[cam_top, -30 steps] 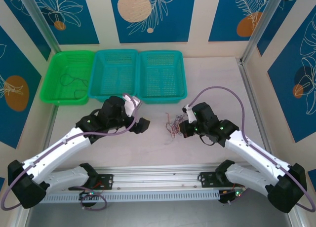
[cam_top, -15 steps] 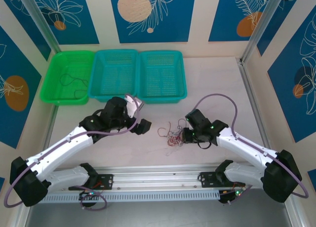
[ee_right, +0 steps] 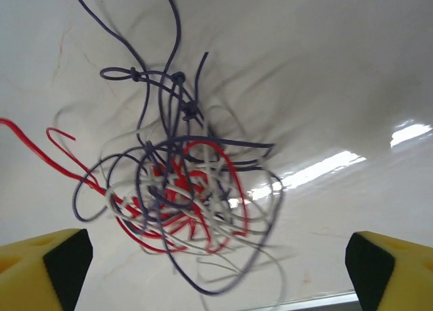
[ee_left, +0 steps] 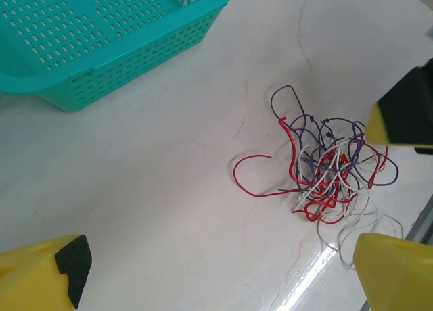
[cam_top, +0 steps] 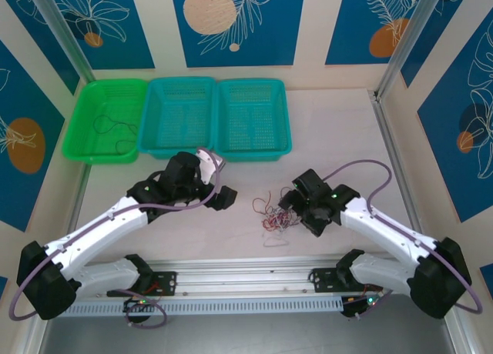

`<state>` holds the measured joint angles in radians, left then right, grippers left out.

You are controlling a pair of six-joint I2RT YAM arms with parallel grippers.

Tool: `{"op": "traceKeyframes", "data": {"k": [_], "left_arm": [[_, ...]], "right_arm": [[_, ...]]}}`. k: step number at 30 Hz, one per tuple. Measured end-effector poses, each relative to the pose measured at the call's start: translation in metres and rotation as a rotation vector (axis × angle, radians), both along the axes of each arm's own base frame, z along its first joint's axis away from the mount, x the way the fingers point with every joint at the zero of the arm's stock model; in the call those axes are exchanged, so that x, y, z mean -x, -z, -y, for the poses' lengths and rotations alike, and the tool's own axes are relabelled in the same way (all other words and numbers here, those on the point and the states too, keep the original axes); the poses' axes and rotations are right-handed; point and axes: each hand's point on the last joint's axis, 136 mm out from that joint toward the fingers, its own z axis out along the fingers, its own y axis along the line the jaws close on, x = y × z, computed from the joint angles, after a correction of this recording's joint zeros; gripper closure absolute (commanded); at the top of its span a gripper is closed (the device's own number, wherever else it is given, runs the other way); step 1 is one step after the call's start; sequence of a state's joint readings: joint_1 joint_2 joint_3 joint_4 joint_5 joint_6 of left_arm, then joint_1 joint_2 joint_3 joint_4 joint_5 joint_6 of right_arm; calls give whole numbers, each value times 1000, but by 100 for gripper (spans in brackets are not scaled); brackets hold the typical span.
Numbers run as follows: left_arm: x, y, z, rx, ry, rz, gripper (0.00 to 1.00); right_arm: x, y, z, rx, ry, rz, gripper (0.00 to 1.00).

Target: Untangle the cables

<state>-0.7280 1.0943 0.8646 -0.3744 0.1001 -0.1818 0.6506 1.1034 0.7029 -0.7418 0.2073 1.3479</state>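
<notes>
Right claw (ee_right: 216, 265) wide open above the cables (ee_right: 179, 189) at frame centre, nothing gripped, left claw (ee_left: 223, 274) also wide open, empty.

We see the cables (cam_top: 273, 215) as one loose clump of thin, curly red, whitish and dark purple wires. It lies flat, well apart from the rightmost teal basket (cam_top: 254, 154), on its near side. One red loop strays out.
</notes>
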Motion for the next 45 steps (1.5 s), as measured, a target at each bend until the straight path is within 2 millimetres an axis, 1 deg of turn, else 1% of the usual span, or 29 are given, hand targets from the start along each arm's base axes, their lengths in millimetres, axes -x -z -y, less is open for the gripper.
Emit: {"op": "traceKeyframes", "data": {"k": [4,7,8,11,14,16,19,21,23,26,28,31,33,35,38,40,42,45], "left_arm": [[3,2,-3,2,-2,0,0],[5,2,-6,3,-5,5,0],[5,1,-6,4,-6,7,0],[5,-1,-8,7,-12,18,0],[6,-2,-11,6,-20,26,0],[7,-2,-13,5,-25,30,0],[7,-1,-15,0,-33,32,0],[5,0,-18,0,-47,27,0],[3,1,-21,5,-64,15,0],[-1,3,-29,20,-83,-17,1],[-4,2,-34,42,-96,-41,1],[-5,-5,-35,98,-89,-61,3],[-2,-13,-31,146,-57,-66,4],[2,-21,-23,198,-8,-73,5],[9,-32,-8,275,67,-93,6],[12,-36,-1,317,104,-98,5],[13,-34,2,334,121,-98,5],[18,-21,4,344,150,-107,5]], "right_arm": [[-15,18,-14,39,50,-89,1],[-27,34,-23,95,34,-132,9],[-30,39,-24,117,22,-137,14],[-38,52,-25,168,-30,-135,34],[-43,57,-26,191,-113,-112,54],[-48,56,-28,198,-179,-77,76],[-56,49,-30,198,-278,-2,99],[-59,34,-32,188,-367,75,100],[-63,11,-36,170,-457,177,100],[-68,-33,-47,130,-613,373,100],[-65,-60,-56,107,-735,497,100],[-51,-87,-73,86,-942,646,100],[-41,-95,-82,90,-1065,711,100],[-32,-98,-88,93,-1175,756,100],[-25,-101,-93,97,-1294,800,100],[-18,-108,-99,71,-1377,837,100],[-10,-119,-105,34,-1445,884,100],[2,-136,-114,-26,-1536,971,100]]}}
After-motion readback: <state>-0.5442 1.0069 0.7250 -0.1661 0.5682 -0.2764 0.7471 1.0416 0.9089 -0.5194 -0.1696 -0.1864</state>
